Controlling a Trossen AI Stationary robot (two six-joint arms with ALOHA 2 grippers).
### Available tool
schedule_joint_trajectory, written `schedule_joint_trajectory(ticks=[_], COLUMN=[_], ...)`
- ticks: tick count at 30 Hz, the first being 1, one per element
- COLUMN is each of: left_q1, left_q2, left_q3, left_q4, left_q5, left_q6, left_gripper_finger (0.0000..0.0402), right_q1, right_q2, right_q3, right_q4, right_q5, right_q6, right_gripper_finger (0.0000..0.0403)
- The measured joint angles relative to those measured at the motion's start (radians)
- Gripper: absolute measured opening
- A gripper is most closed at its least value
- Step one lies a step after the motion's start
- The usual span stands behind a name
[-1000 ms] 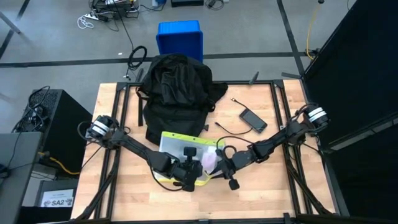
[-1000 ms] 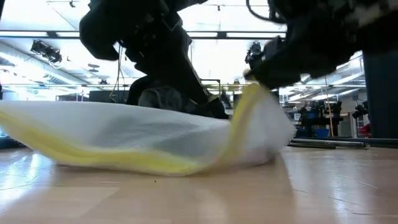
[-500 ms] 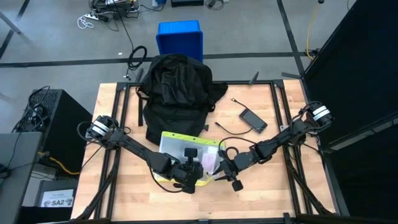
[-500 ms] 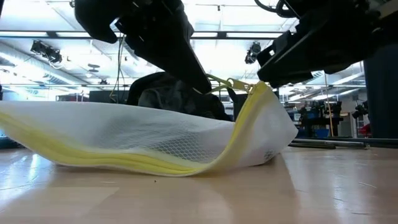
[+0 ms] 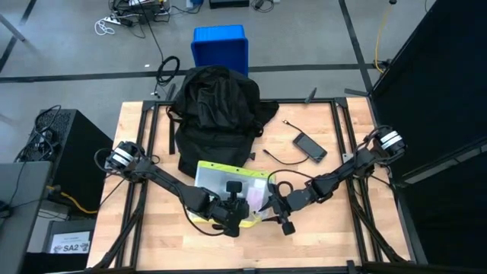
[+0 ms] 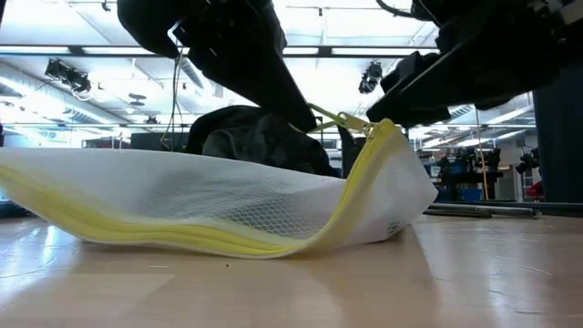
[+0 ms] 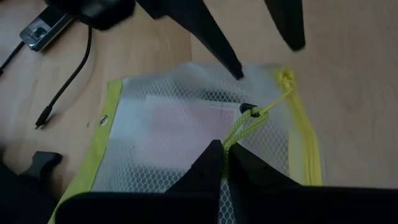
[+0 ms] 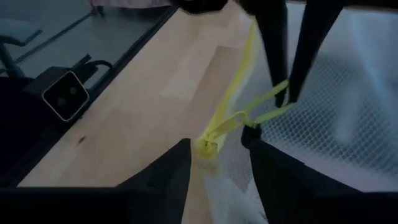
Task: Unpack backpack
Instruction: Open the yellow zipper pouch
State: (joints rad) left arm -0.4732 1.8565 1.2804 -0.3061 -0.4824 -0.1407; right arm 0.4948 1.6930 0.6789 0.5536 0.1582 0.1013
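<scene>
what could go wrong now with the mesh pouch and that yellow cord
The left tool is shut on the yellow zipper cord, while the right tool sits open around the pouch's corner. If the cord is pulled without the right tool clamping, the whole mesh pouch may slide or lift instead of unzipping. The thin cord could also slip free.

Front centre: mesh pouch [image 5: 228, 189] and both arms blocked passage.
Rear: backpack [image 5: 214, 114] stood.
Right: phone [image 5: 310, 146], cable [image 5: 283, 160]; bare wood elsewhere.
</scene>
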Motion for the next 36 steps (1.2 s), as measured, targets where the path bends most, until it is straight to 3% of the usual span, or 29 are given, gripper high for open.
schedule_joint_trajectory(ticks=[4, 18, 22, 27, 36], left_q1=[0.000, 0.000, 0.000, -0.002, -0.088], left_q2=[0.000, 0.000, 0.000, 0.000, 0.000], left_q3=[0.000, 0.000, 0.000, 0.000, 0.000], left_q4=[0.003, 0.006, 0.008, -0.013, -0.072], left_q5=[0.000, 0.000, 0.000, 0.017, 0.031], left_q6=[-0.001, -0.007, -0.007, -0.029, -0.091], left_gripper_finger=[0.0000, 0.0000, 0.0000, 0.0000, 0.0000], right_q1=[0.020, 0.026, 0.028, 0.030, 0.034], right_q2=[0.083, 0.104, 0.104, 0.104, 0.088], right_q3=[0.000, 0.000, 0.000, 0.000, 0.000], right_q4=[0.147, 0.129, 0.129, 0.128, 0.119], right_q5=[0.004, 0.038, 0.067, 0.067, 0.102], right_q6=[-0.016, 0.011, 0.002, -0.030, -0.034], right_gripper_finger=[0.0129, 0.0116, 0.0088, 0.0012, 0.0002])
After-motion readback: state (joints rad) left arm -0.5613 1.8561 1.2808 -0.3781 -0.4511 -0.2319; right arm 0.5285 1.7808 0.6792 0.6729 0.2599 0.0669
